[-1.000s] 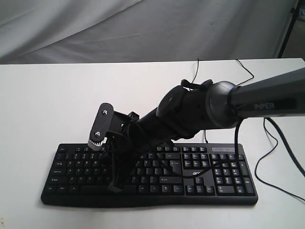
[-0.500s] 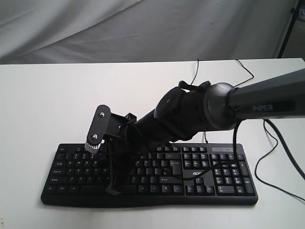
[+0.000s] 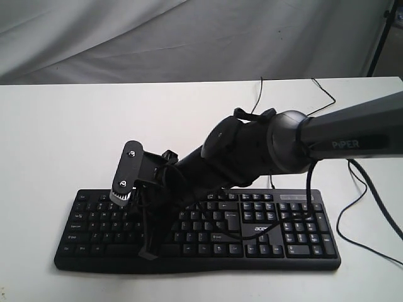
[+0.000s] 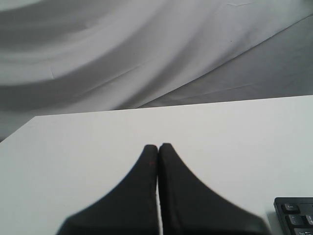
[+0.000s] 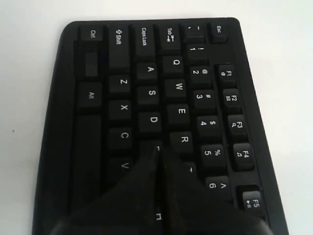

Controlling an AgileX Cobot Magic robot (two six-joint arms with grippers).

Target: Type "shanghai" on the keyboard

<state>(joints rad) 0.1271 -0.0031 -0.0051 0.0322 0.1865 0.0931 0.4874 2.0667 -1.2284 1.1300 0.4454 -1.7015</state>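
Your right tool (image 5: 157, 152), pinched shut and empty, points just past the D key (image 5: 153, 119) on the keyboard (image 5: 98, 122); you cannot tell which letters are typed.

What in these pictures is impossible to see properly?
- Key under the tip: in the right wrist view the shut right gripper covers the keys beyond D and R. Whether it is touching or hovering is unclear.
- Exterior view: the arm hides the middle of the keyboard. Its legends are too small to read.
- Left wrist view: the left gripper is over bare table. The edge cuts off all but a keyboard corner.
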